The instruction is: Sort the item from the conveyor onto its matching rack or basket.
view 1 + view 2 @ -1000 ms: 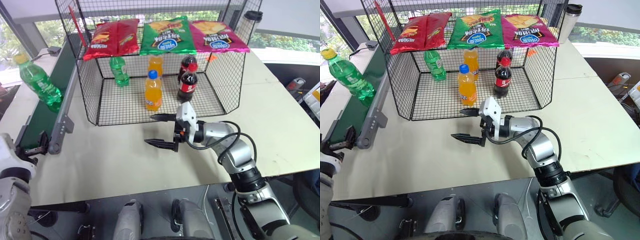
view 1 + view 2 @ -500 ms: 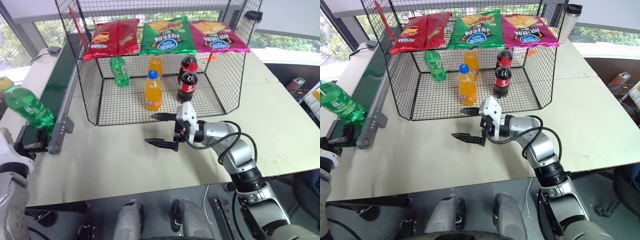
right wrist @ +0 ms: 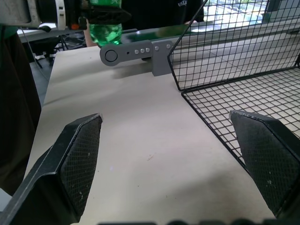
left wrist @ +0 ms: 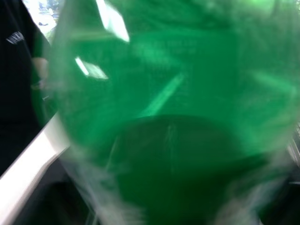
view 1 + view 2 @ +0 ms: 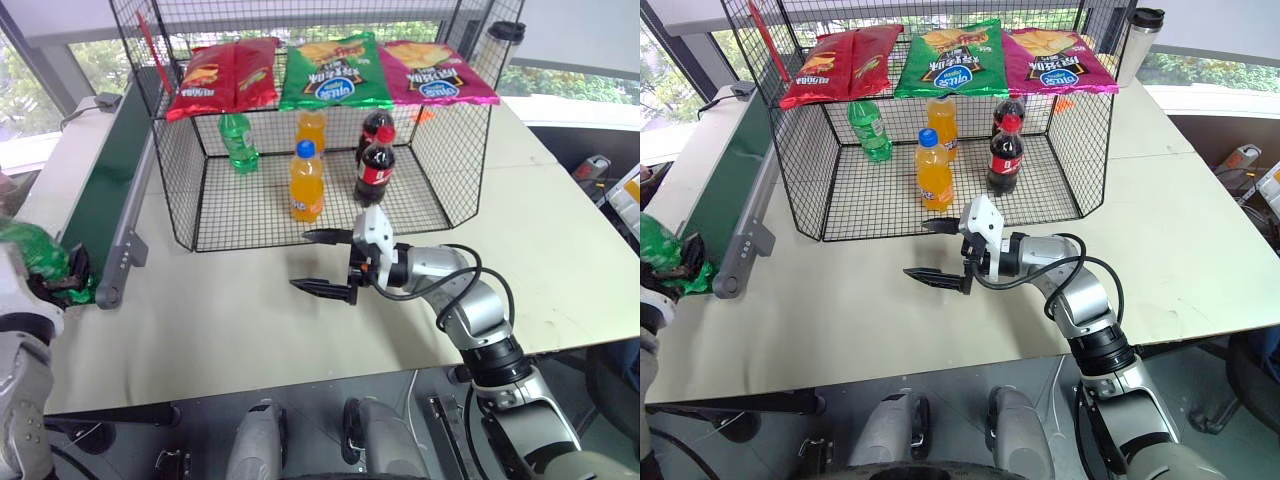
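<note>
gripping green bottle (image 5: 658, 243), left gripper (image 5: 685, 268); label unreadable.

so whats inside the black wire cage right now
On the cage floor stand a green bottle, two orange bottles and two cola bottles. Each rear bottle is partly hidden by the one in front. Four chip bags lie along the top.

The soda bottle (image 3: 104, 21) is clear green glossy plastic. The cage (image 5: 250, 205) is thin black wire mesh. The conveyor (image 5: 105, 190) has a matt dark-green belt and grey metal rails. The tabletop (image 5: 240, 320) looks smooth, matt beige. The chip bags (image 5: 335, 70) shine like foil.
</note>
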Available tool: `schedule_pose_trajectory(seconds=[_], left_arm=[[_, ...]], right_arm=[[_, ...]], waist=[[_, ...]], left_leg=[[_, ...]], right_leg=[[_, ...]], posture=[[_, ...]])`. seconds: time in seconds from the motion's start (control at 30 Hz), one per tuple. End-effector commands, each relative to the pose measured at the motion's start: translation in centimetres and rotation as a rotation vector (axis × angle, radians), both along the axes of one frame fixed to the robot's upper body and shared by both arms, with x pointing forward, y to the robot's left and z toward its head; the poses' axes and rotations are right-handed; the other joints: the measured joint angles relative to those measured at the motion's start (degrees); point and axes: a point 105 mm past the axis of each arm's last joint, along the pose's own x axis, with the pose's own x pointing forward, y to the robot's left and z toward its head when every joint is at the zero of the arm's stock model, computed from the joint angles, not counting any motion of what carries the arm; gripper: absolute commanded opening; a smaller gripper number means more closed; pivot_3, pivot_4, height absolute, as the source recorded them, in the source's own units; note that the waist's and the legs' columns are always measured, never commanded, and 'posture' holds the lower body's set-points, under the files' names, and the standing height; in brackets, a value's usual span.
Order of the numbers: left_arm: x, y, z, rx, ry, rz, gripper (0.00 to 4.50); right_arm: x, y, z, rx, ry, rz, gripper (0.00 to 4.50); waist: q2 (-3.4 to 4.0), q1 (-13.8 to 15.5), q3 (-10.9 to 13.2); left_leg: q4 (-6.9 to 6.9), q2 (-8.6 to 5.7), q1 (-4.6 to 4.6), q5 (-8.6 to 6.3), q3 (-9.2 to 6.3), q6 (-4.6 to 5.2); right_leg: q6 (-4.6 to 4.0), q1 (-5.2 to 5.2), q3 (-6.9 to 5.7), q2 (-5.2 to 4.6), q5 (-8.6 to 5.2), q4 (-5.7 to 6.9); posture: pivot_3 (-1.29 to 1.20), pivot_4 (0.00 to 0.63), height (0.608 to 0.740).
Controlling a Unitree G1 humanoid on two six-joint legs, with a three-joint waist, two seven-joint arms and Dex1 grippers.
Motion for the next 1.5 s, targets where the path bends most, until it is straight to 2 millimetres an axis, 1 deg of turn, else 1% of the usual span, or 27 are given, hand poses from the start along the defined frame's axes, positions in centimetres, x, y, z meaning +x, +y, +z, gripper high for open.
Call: schedule_pose_trajectory(seconds=[0.03,0.13,0.4,0.57,0.67,0.73,0.83,1.03,1.17,1.27,1.37,1.5], left_arm=[[0.0,-1.2,0.4,0.009,-0.021,-0.059,2.8],[-0.1,-1.2,1.2,0.01,-0.046,-0.054,2.8],[-0.9,-1.8,3.3,0.032,-0.085,-0.091,2.8],[-1.1,-2.1,5.9,0.105,-0.119,-0.133,2.8],[-0.6,-3.2,7.1,0.118,-0.141,-0.198,2.8],[-0.1,-4.5,7.4,0.112,-0.143,-0.266,2.8],[0.9,-6.4,6.9,0.087,-0.127,-0.337,2.8],[3.6,-9.0,5.9,0.06,-0.116,-0.436,2.8],[5.7,-10.5,5.5,0.071,-0.122,-0.478,2.8],[7.5,-11.8,5.3,0.074,-0.141,-0.502,2.8],[9.1,-13.7,4.8,0.057,-0.153,-0.542,2.8],[11.2,-15.6,3.5,0.036,-0.143,-0.552,2.8]], right_arm=[[-0.3,0.0,1.2,0.017,-0.054,0.009,4.5],[-0.3,0.0,1.2,0.014,-0.052,0.009,4.5],[-0.5,0.0,1.1,0.01,-0.046,0.018,4.5],[-0.3,-0.1,1.2,0.007,-0.047,0.018,4.5],[-0.3,-0.2,1.2,0.004,-0.048,0.015,4.5],[-0.2,-0.2,1.2,0.001,-0.05,0.011,4.5],[-0.1,-0.2,1.3,-0.011,-0.047,0.002,4.5],[0.0,-0.1,1.6,-0.003,-0.051,-0.004,4.5],[0.2,-0.3,1.0,-0.048,-0.043,-0.032,4.5],[0.8,-0.4,0.5,-0.086,-0.044,-0.085,4.5],[2.3,-0.9,-0.4,-0.149,-0.071,-0.172,4.5],[3.7,-1.3,-0.6,-0.172,-0.084,-0.255,4.5]], waist=[[0.0,0.04,0.0],[0.0,0.02,0.0],[0.0,0.02,0.0],[-0.01,-0.13,0.01],[0.0,-0.08,0.01],[0.0,-0.07,0.01],[0.0,-0.02,0.01],[0.0,-0.02,0.01],[0.0,-0.05,0.01],[-0.01,0.05,0.01],[-0.01,0.01,0.01],[-0.01,0.0,0.01]], left_leg=[[0.0,0.0,0.0,0.0,0.0,0.0],[0.0,0.0,0.0,0.0,-0.01,0.0],[0.0,-0.01,-0.04,0.0,0.0,0.0],[0.0,0.0,-0.03,0.0,-0.01,0.0],[-0.01,0.01,-0.03,0.0,-0.01,0.0],[-0.01,0.0,-0.03,0.0,-0.01,0.0],[-0.01,-0.01,-0.04,0.0,0.0,0.0],[-0.01,-0.01,-0.03,0.0,-0.01,0.0],[-0.01,-0.01,-0.04,0.0,0.01,0.0],[-0.01,-0.01,-0.05,0.0,0.01,0.0],[-0.01,-0.02,-0.07,0.0,0.04,0.0],[-0.01,-0.03,-0.08,0.0,0.07,0.0]], right_leg=[[-0.01,0.0,0.0,0.0,0.0,0.0],[-0.03,0.01,0.0,-0.01,-0.01,0.0],[0.01,0.0,0.0,-0.02,0.0,-0.04],[-0.01,-0.03,0.0,0.01,-0.01,-0.02],[-0.01,-0.04,0.0,0.02,-0.01,-0.01],[-0.01,-0.04,0.0,0.0,-0.01,-0.02],[0.0,-0.02,0.02,-0.01,0.0,-0.04],[0.12,-0.03,0.01,0.03,0.08,-0.01],[0.13,-0.03,0.01,0.04,0.08,-0.02],[0.14,-0.02,0.01,0.04,0.09,-0.02],[0.16,-0.03,0.01,0.04,0.09,-0.04],[0.17,-0.04,0.01,0.03,0.1,-0.05]], posture=[[0.0,0.15,0.74],[0.0,0.15,0.74],[0.0,0.15,0.74],[0.0,0.15,0.74],[0.0,0.15,0.74],[0.0,0.15,0.74],[0.0,0.15,0.74],[0.0,0.15,0.74],[0.0,0.15,0.74],[0.0,0.15,0.74],[0.0,0.15,0.74],[0.0,0.15,0.74]])
